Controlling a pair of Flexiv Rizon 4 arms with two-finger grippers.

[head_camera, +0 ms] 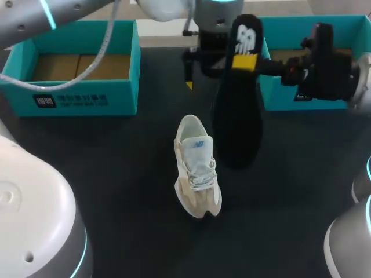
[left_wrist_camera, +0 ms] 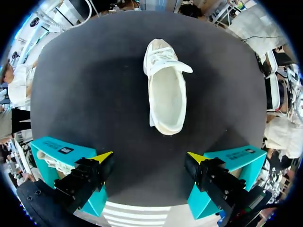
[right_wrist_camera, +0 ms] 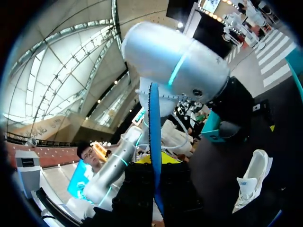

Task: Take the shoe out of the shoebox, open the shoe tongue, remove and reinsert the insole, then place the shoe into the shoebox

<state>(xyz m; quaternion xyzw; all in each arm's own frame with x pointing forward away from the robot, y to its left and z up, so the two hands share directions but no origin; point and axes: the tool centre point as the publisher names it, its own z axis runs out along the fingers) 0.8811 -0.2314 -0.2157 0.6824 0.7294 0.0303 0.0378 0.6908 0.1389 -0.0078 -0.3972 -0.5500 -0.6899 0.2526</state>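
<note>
Clenched at the right gripper (head_camera: 244,62), yellow tips pressed on both faces of the black insole (head_camera: 237,110) near its heel end. Hanging toe end down over the table (head_camera: 116,174), just beside the shoe (head_camera: 197,174) on its right; not touching the surface. Released at the left gripper (left_wrist_camera: 148,158), fingers spread wide with nothing between them, over the gap between the left teal box (head_camera: 75,63) and the right teal box (head_camera: 290,87). Standing alone mid-table, the white shoe: heel toward the far edge, tongue pulled forward, opening bare. Open dark surface around it on the left and near sides; both boxes well apart from it, along the far edge.
</note>
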